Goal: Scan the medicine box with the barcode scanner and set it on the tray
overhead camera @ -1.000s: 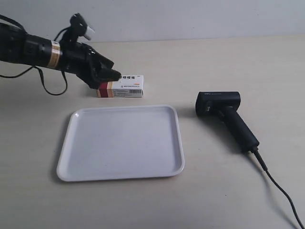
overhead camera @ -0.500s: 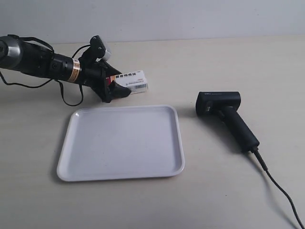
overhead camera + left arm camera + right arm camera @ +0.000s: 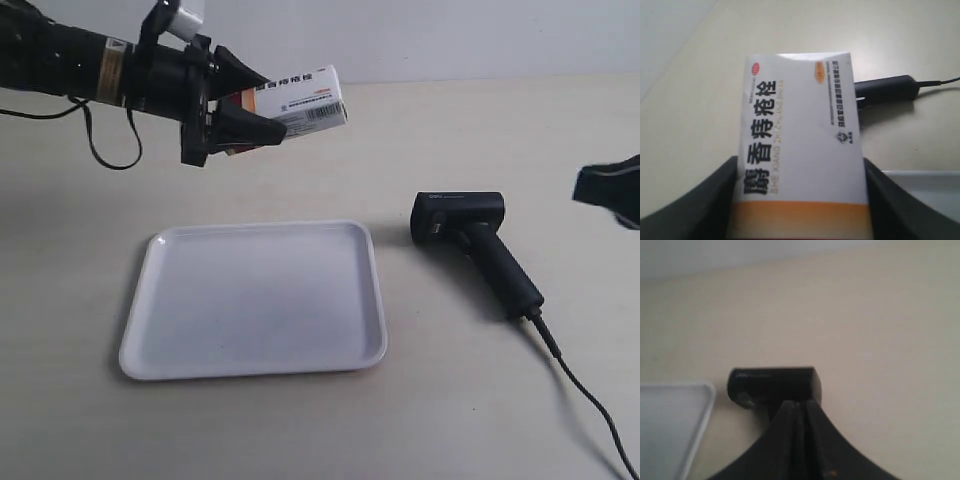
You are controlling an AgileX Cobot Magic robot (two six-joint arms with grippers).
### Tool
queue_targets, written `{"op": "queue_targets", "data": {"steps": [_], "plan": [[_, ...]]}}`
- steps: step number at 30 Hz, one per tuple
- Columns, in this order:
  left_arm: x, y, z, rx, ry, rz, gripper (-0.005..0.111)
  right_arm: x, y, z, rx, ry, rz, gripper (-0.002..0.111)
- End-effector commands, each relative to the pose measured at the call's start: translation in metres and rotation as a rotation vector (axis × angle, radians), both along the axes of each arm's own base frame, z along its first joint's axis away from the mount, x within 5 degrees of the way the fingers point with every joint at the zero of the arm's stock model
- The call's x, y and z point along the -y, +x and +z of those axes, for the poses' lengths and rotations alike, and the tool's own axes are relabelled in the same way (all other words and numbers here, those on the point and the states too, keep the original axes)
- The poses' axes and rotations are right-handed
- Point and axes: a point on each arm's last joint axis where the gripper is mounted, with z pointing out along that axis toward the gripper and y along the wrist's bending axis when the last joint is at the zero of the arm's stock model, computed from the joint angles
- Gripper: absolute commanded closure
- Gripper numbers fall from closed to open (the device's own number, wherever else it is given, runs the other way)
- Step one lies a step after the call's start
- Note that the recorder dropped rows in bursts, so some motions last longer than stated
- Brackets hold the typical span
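Note:
My left gripper point(image 3: 238, 105) is shut on the medicine box point(image 3: 298, 98), holding it in the air above the table behind the tray point(image 3: 160, 340). The white carton point(image 3: 802, 135) with its orange band fills the left wrist view between my two black fingers point(image 3: 687, 205). The black barcode scanner point(image 3: 470, 240) lies on the table right of the tray, its cable trailing toward the front. In the right wrist view my right gripper point(image 3: 799, 407) is shut with nothing in it, and the scanner's head point(image 3: 772, 382) lies just beyond its tips. That gripper's tip point(image 3: 610, 190) enters at the exterior view's right edge.
The scanner's cable point(image 3: 590, 400) runs to the front right corner. The tray's corner point(image 3: 670, 425) shows beside the scanner in the right wrist view. A pale wall rises behind the beige table.
My left gripper closed on the box and lifted it off the table, up and slightly right. The right gripper has come into the exterior view at the right edge.

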Motion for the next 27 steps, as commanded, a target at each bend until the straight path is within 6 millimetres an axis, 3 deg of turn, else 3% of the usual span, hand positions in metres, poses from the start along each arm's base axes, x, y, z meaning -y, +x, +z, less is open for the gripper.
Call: {"op": "queue_targets", "data": {"steps": [1, 8, 12, 15, 27], "plan": [[-0.008, -0.041, 0.015, 0.064, 0.034, -0.008, 0.106, -0.009, 0.031, -0.036, -0.204, -0.003, 0.074, 0.079], [-0.018, -0.069, 0.006, 0.037, 0.094, 0.042, 0.106, -0.038, 0.048, -0.050, -0.194, -0.153, 0.284, 0.046], [-0.019, -0.074, -0.001, 0.015, 0.104, 0.039, 0.106, -0.045, 0.060, -0.049, -0.164, -0.219, 0.290, 0.016], [-0.020, -0.076, -0.003, 0.007, 0.106, 0.039, 0.106, -0.049, 0.070, -0.052, -0.155, -0.244, 0.338, 0.004], [-0.021, -0.082, -0.011, -0.001, 0.119, 0.027, 0.106, -0.059, 0.106, -0.097, -0.218, -0.324, 0.456, 0.004]]}}
